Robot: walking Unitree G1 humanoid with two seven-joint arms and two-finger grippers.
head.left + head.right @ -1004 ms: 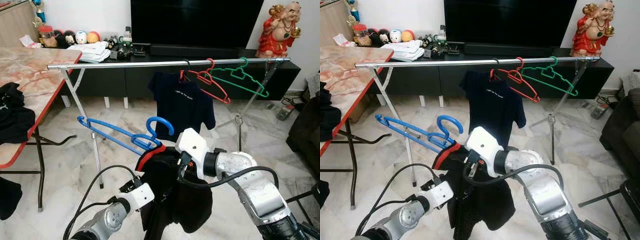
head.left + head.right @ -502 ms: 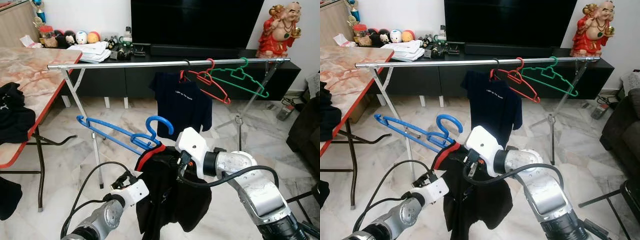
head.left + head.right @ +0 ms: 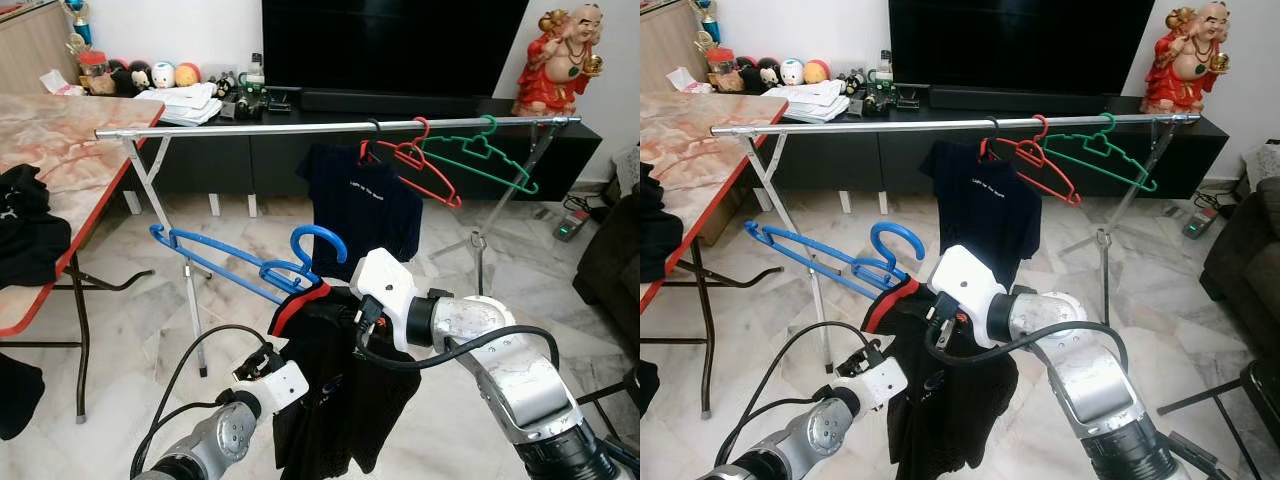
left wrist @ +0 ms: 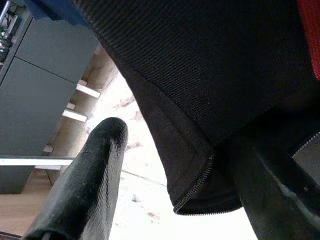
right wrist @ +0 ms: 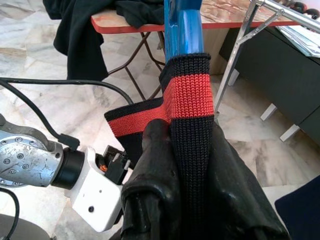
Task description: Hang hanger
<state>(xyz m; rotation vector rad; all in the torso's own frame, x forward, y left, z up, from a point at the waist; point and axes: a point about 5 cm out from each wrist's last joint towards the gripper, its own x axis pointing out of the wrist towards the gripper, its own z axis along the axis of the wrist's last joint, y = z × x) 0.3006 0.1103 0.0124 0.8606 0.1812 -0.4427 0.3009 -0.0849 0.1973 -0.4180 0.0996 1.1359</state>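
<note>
In the left eye view, the blue hanger (image 3: 245,262) sits at centre-left, its hook curling up at about 1 o'clock from its bar, well below the silver rail (image 3: 330,127) that runs across the upper half. A black garment (image 3: 335,380) with a red-striped collar hangs from the hanger's near end. The right gripper (image 3: 340,305) meets the collar just under the hook, while the left gripper (image 3: 285,370) sits at the garment's left side, around 7 o'clock from the hook. On the rail hang a navy t-shirt (image 3: 362,215), a red hanger (image 3: 420,165) and a green hanger (image 3: 480,155), at about 1 o'clock from the blue one. In the left wrist view, the left gripper's fingers (image 4: 85,185) stand apart, with the garment's zipped edge between them. In the right wrist view, the right gripper's fingers (image 5: 150,175) are clamped on the red-striped collar where it wraps the blue hanger's bar.
</note>
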